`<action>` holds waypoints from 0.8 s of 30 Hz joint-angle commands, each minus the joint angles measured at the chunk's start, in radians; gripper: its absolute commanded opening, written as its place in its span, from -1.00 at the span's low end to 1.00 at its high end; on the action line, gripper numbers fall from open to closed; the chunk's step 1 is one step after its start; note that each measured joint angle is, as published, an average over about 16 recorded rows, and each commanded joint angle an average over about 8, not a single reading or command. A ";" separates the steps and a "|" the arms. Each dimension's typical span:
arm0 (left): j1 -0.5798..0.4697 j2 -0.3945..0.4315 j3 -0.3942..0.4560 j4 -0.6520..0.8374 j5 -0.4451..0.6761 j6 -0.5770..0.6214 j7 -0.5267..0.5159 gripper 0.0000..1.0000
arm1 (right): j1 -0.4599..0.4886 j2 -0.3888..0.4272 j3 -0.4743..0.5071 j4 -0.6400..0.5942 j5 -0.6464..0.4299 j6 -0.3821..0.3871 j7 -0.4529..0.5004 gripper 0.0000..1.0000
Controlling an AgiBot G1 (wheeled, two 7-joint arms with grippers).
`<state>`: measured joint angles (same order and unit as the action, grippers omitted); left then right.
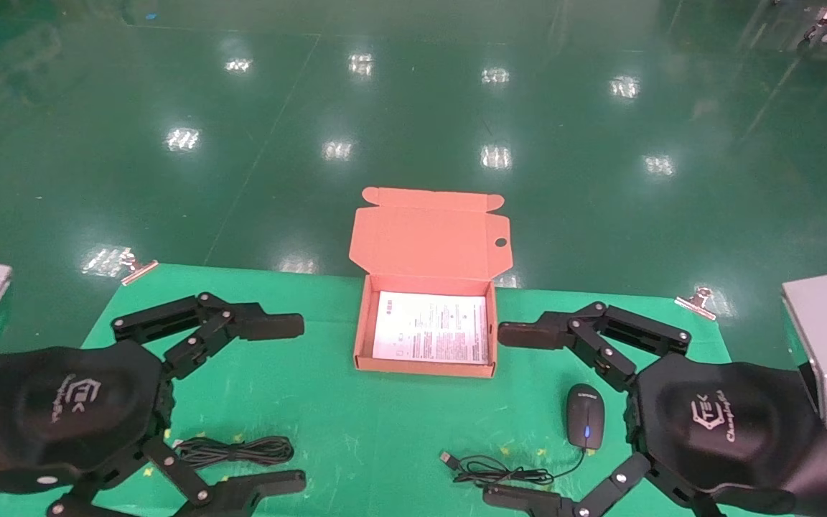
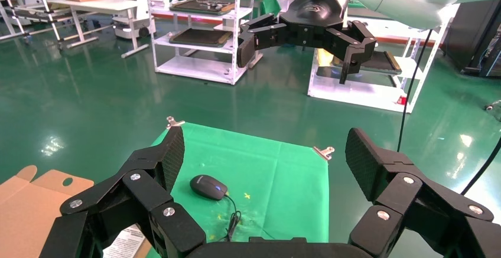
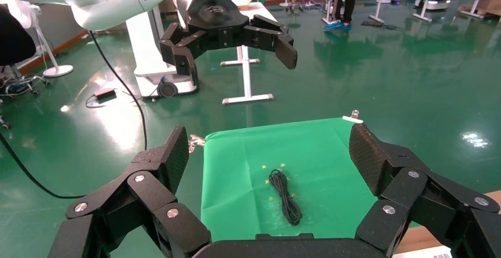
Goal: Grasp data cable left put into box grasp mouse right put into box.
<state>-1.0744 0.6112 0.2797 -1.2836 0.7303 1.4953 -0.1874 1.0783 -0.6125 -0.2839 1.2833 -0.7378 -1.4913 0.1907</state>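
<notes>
Left fingers (image 1: 297, 403): spread wide, holding nothing, above the cable (image 1: 235, 451).
Right fingers (image 1: 505, 415): spread wide, empty, mouse (image 1: 585, 416) between them (its cord trails toward 7 o'clock).
Box (image 1: 362, 330): open, centre of the surface (image 1: 356, 431), between the two grippers.

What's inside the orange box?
Inside the box lies a white printed leaflet, covering most of the floor. Nothing else shows in there. What is under the leaflet cannot be seen. The mouse and data cable are outside, on the cloth.
</notes>
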 commanded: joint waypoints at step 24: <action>-0.041 -0.013 0.043 0.008 0.086 0.019 -0.026 1.00 | 0.037 0.015 -0.024 0.020 -0.098 -0.013 -0.041 1.00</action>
<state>-1.1240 0.5995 0.3296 -1.2810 0.8285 1.5209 -0.2165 1.1227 -0.6008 -0.3122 1.3064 -0.8446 -1.5066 0.1481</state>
